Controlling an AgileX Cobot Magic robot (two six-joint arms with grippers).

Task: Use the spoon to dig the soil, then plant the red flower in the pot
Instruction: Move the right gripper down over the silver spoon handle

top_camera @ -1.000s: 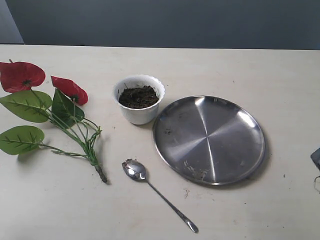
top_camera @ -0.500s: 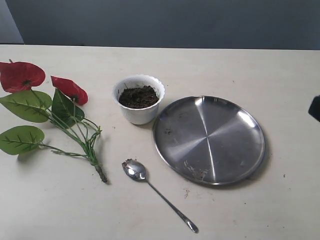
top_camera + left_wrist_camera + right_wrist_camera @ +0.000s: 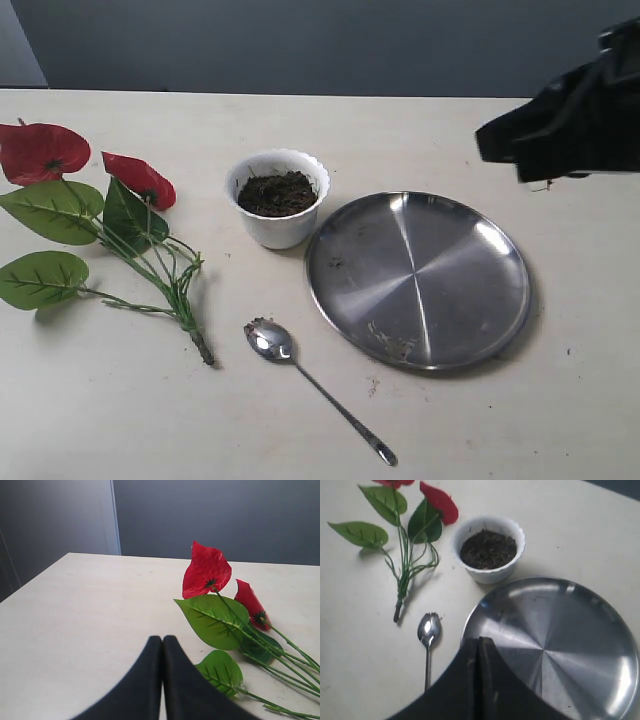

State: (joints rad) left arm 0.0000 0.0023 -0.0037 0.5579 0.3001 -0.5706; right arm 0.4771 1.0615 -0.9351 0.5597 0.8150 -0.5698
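The white scalloped pot (image 3: 276,222) holds dark soil (image 3: 277,193) and stands left of the steel plate. The spoon (image 3: 269,340) lies on the table in front of the pot, its handle running toward the front right. The red flower (image 3: 138,177) lies flat at the left, stems pointing toward the spoon. My right gripper (image 3: 484,141) hangs shut and empty above the plate's far right side; in its wrist view the right gripper (image 3: 478,641) shows over the plate's edge, with the spoon (image 3: 428,629), pot (image 3: 489,573) and soil (image 3: 487,549) beyond. My left gripper (image 3: 162,639) is shut and empty beside the flower (image 3: 206,572).
A large round steel plate (image 3: 417,278) lies right of the pot, with a few soil crumbs near its front rim. The table (image 3: 120,400) is pale, and a dark wall stands behind its far edge.
My right arm has come in from the right edge of the exterior view and risen up and leftward over the plate's far side. Pot, spoon and flower have not moved.
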